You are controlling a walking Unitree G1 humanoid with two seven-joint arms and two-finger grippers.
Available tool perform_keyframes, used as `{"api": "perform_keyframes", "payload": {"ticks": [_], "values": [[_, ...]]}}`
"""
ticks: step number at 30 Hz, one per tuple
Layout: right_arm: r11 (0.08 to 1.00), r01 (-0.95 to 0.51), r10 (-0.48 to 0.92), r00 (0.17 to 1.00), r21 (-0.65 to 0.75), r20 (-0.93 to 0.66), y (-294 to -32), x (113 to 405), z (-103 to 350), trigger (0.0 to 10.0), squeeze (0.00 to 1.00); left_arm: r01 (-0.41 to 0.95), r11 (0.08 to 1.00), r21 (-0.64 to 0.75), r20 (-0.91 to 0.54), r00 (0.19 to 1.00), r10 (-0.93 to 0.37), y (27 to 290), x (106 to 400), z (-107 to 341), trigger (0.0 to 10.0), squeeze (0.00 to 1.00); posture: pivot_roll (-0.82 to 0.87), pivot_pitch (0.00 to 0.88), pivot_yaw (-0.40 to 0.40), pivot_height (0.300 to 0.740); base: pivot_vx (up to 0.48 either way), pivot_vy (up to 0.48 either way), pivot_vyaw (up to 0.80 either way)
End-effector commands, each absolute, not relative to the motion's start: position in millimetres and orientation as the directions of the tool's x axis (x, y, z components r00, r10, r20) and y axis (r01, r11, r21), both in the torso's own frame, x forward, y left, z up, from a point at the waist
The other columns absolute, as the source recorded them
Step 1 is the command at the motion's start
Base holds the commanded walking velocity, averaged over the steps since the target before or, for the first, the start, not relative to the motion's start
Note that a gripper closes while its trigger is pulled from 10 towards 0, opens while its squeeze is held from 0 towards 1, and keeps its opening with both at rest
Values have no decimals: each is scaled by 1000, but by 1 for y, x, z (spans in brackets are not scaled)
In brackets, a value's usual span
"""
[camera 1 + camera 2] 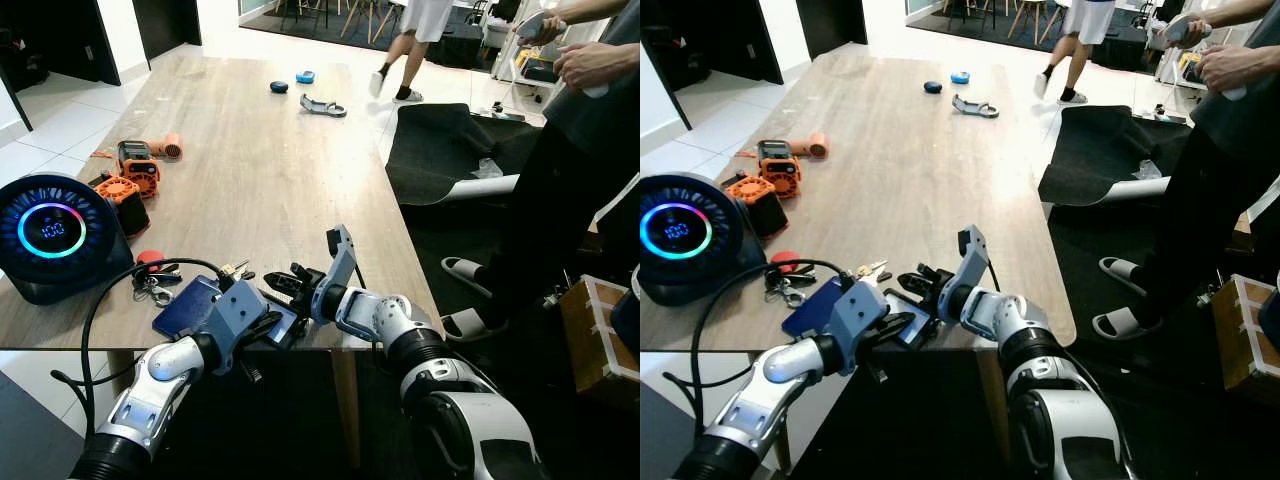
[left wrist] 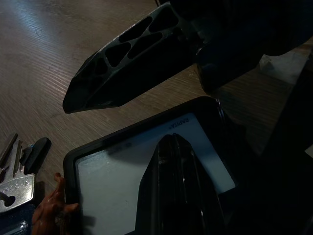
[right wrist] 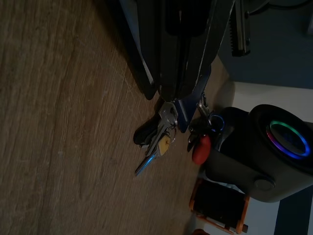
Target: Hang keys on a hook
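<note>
Since the keys (image 1: 238,269) lie flat on the worktop (image 1: 260,170) beside the blue case (image 1: 190,305), I should slide my spread left claw (image 2: 142,147) off the tablet (image 2: 146,166) — low, slow — toward them.

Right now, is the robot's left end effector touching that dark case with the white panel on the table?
Cannot tell. In the left wrist view one finger overlaps the case and the other hangs over bare table, but no contact or gap shows plainly.
</note>
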State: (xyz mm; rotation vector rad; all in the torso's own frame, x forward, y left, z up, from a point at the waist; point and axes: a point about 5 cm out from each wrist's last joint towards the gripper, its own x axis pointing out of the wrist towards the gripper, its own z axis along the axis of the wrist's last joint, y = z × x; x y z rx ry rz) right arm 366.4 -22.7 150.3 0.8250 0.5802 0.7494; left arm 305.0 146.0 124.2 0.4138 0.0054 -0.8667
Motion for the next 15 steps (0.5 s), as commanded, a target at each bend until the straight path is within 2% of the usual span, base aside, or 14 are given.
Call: {"api": "perform_keyframes", "payload": {"ticks": [1,7,11,12,13,15], "values": [[480,-300,774,588,825,-236,-21,356,126,10000,0,757,567,324,-213,642,-736,144,301,112,10000,0,77,148,-61,740,0,0,0],[520,-317,730,647,793,-220,-38,364,131,10000,0,734,626,265,-102,666,-739,147,305,130,10000,0,80,150,-62,740,0,0,0],[530,-289,692,691,797,-210,-52,370,135,10000,0,732,666,142,28,670,-742,150,306,148,10000,0,80,153,-62,740,0,0,0],[530,-289,692,691,797,-210,-52,370,135,10000,0,732,666,142,28,670,-742,150,306,148,10000,0,80,153,-62,740,0,0,0],[517,-264,671,716,814,-194,-61,373,138,10000,0,739,671,64,102,664,-741,153,306,161,10000,0,80,152,-62,740,0,0,0],[515,-258,659,728,817,-186,-67,375,140,10000,0,753,658,22,140,649,-748,156,304,169,10000,0,80,152,-62,740,0,0,0]]}}
